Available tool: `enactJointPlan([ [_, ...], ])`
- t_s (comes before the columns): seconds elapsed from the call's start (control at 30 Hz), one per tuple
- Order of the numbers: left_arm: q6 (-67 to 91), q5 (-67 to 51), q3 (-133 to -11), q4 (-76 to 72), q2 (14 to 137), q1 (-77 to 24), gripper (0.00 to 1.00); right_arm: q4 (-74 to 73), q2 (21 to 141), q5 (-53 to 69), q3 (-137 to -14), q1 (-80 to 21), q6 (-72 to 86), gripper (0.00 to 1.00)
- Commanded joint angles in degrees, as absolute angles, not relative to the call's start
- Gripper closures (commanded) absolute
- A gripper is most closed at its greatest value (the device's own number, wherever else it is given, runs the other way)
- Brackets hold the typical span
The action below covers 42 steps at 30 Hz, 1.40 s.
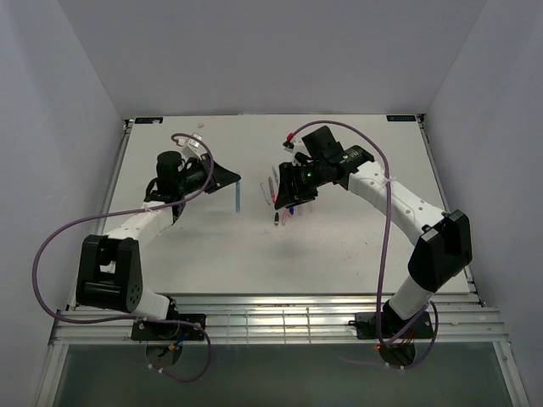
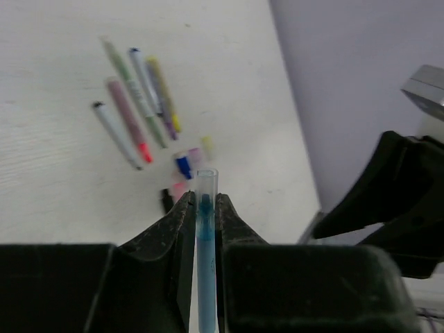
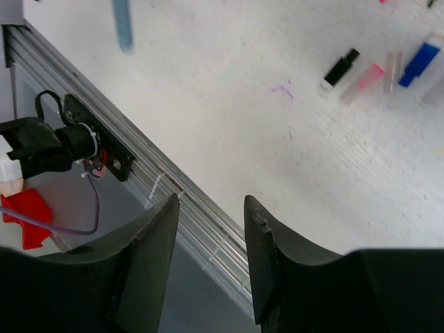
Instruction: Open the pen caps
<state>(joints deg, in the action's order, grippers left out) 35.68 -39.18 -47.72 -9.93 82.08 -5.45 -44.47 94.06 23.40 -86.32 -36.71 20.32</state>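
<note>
Left gripper [image 2: 205, 205]: clenched on the blue pen [image 2: 206, 277], which runs up between the fingers, its end poking out past the tips.
Cap [image 2: 207, 182]: a clear sleeve over the pen's blue tip, seemingly on. It is held in the air above the table, touching nothing else.
Right gripper [image 3: 210, 208]: released, with nothing between the fingers and not yet on the pen.
Step in hand: probably bringing the free fingers to the cap to pull it off.
Doing it well: set the open fingers square across the clear sleeve only, not the barrel. Pinch firmly and pull straight along the pen's axis with the left grip kept tight, because a sideways tug could twist the pen loose.
Loose caps [image 2: 183, 165]: blue, pink, yellowish and black, close together just beside the pens [image 2: 139, 104].
Pens: six lying flat in a loose row.
Table [image 1: 339, 246]: white and matt, with a faint ink mark.
Room: plain pale walls [image 1: 280, 51] on three sides, and a metal rail [image 1: 280, 315] along the near edge.
</note>
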Motion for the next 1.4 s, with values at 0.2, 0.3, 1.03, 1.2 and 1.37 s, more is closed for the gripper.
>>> enactJointPlan([
  [0.2, 65.64, -40.69, -51.24, -34.98, 85.43, -18.28, 1.0, -26.11, 96.24, 34.29, -84.56, -38.23, 22.06, 0.48],
  [0.3, 65.83, -40.61, -51.77, -35.07, 85.52, -18.9, 1.0, -25.58, 97.2, 33.66, -85.07, -37.88, 23.11, 0.48],
  [1.03, 65.57, -43.68, -49.74, -35.51, 83.41, -19.07, 0.98, -14.69, 95.72, 42.36, -81.13, -33.4, 32.87, 0.92],
  [1.2, 62.32, -47.1, -52.38, -35.33, 84.29, -19.07, 0.79, -13.36, 92.82, 43.33, -77.79, -33.31, 34.63, 0.92],
  [1.37, 54.87, -50.71, -52.39, -34.54, 82.71, -19.07, 0.02, -15.81, 90.79, 44.39, -77.52, -33.31, 34.28, 0.92],
])
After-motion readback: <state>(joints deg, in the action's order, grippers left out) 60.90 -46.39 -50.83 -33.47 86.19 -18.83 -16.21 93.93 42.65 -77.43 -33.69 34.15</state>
